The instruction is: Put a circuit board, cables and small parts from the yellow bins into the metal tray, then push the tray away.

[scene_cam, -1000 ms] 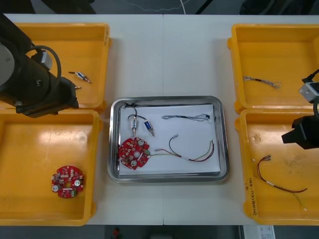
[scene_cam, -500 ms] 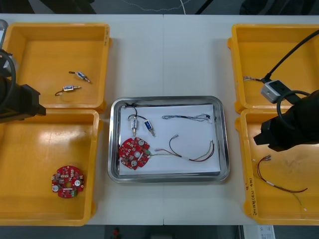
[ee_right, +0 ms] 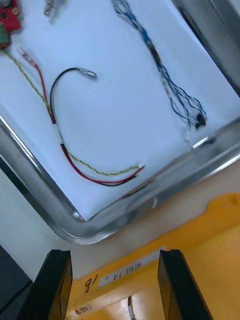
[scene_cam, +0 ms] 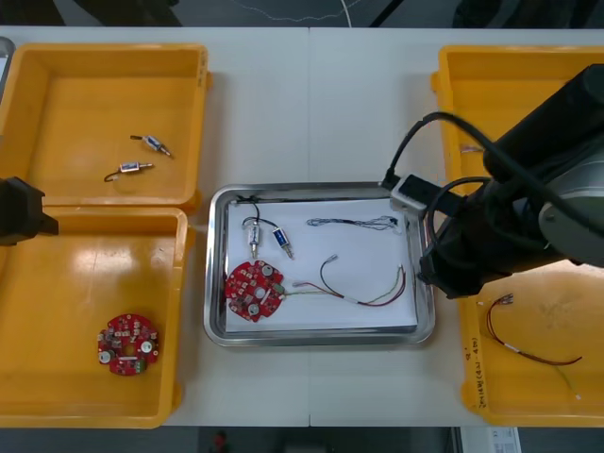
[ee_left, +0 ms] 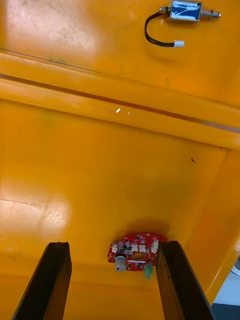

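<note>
The metal tray [scene_cam: 319, 336], white inside, holds a round red circuit board [scene_cam: 253, 289], two small metal parts [scene_cam: 267, 236], a blue and white cable [scene_cam: 354, 223] and a red and yellow cable [scene_cam: 363, 288]. My right arm [scene_cam: 510, 226] hangs over the inner edge of the right bins, next to the tray's right rim. My right gripper [ee_right: 114, 257] is open above the orange bin rim [ee_right: 200, 230], with the tray rim [ee_right: 150, 195] just beyond its fingers. My left gripper [ee_left: 112, 247] is open over the near left bin, beyond and to the left of a second circuit board [ee_left: 134, 250].
The far left bin [scene_cam: 57, 94] holds two small metal parts [scene_cam: 151, 144]. A circuit board [scene_cam: 126, 343] lies in the near left bin. The near right bin [scene_cam: 566, 396] holds a red and yellow cable [scene_cam: 528, 344]. My left arm [scene_cam: 19, 212] sits at the left edge.
My right arm has swung left from the table's right edge to the tray's right rim. My left arm has drawn back toward the left edge.
</note>
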### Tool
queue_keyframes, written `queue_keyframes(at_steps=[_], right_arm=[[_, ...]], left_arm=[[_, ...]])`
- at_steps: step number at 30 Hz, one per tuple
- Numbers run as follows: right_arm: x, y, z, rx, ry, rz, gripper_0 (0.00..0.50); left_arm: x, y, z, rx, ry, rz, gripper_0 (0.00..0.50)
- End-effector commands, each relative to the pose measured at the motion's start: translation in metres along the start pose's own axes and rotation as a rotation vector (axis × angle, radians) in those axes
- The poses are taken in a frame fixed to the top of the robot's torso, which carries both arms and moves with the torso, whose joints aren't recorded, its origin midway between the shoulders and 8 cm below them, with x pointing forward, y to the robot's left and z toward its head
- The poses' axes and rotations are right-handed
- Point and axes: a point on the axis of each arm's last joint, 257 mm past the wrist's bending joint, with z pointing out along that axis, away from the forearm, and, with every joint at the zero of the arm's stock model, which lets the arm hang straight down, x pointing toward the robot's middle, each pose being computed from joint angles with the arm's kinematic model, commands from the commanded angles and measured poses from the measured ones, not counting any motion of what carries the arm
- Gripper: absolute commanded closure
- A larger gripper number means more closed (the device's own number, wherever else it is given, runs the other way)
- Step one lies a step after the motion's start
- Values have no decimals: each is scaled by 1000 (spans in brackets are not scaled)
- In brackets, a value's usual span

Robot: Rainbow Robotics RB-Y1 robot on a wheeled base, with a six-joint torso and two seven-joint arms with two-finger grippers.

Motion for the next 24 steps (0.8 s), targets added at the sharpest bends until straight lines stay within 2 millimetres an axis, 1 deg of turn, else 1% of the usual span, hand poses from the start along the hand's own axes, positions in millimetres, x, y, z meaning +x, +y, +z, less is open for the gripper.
queue_keyframes(at_steps=[1, 4, 5, 7, 12, 17, 24], right_arm=[[-40, 37, 8, 14, -53, -204, 0], [-53, 57, 17, 11, -73, -299, 0], [-56, 60, 19, 13, -76, -314, 0], [-64, 75, 25, 12, -84, -383, 0], [-75, 100, 38, 15, -98, -531, 0], [-74, 120, 54, -11, -88, -605, 0], [-72, 132, 73, 12, -67, -688, 0]], left_arm=[[8, 20, -10, -56, -11, 126, 0], [15, 24, -8, -63, 1, 162, 0], [15, 24, -7, -65, 3, 169, 0], [18, 27, -7, -67, 8, 200, 0], [18, 30, -7, -71, 9, 234, 0], [18, 30, -7, -72, 9, 237, 0], [18, 30, -7, -72, 9, 237, 0]])
